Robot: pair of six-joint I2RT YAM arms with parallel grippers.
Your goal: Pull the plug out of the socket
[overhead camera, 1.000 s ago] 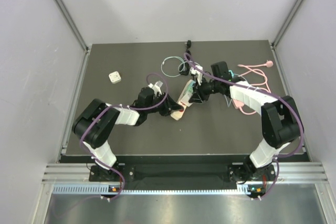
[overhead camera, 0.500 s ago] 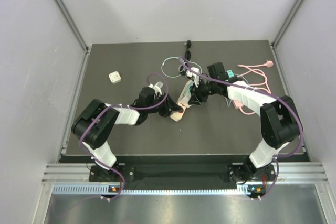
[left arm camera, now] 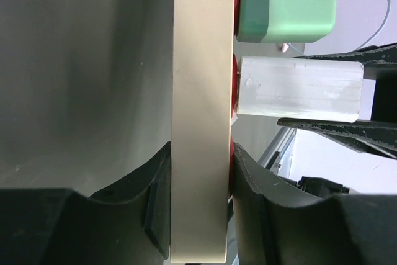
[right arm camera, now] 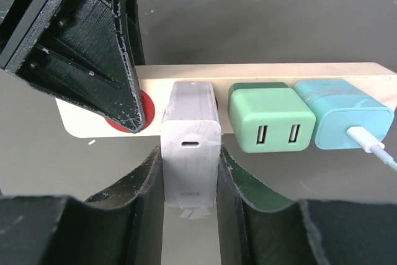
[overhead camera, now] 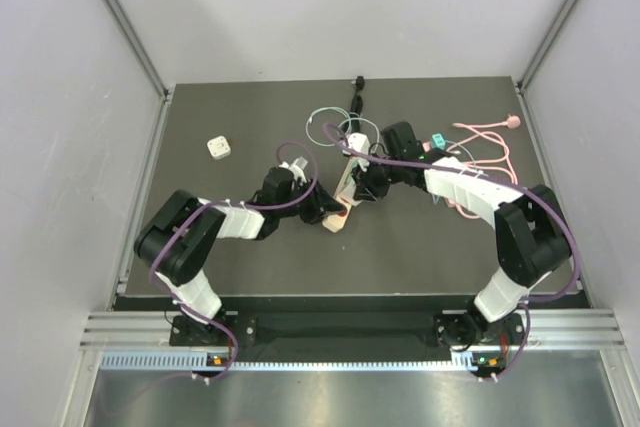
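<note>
A cream power strip [overhead camera: 344, 190] lies mid-table. In the right wrist view the strip [right arm camera: 322, 71] carries a white HONOR plug [right arm camera: 190, 130], a green two-port plug [right arm camera: 270, 120], a teal plug [right arm camera: 342, 113] with a cable, and a red socket [right arm camera: 147, 107]. My right gripper [right arm camera: 189, 198] is shut on the white plug, which still sits in the socket. My left gripper [left arm camera: 200, 192] is shut on the strip's [left arm camera: 202, 91] near end. The white plug [left arm camera: 299, 88] and green plug [left arm camera: 288, 1] stick out to its right. In the top view the grippers [overhead camera: 326, 210] [overhead camera: 366, 185] face each other.
A small white adapter [overhead camera: 218, 148] lies at the left. A pink cable [overhead camera: 488, 136] and a loose teal plug [overhead camera: 437, 139] lie at the right. A teal cable loop [overhead camera: 324, 127] and a black plug [overhead camera: 357, 83] lie behind the strip.
My right gripper has moved only slightly, still at the white plug. The strip's far end has shifted slightly left. The left arm has barely moved.
</note>
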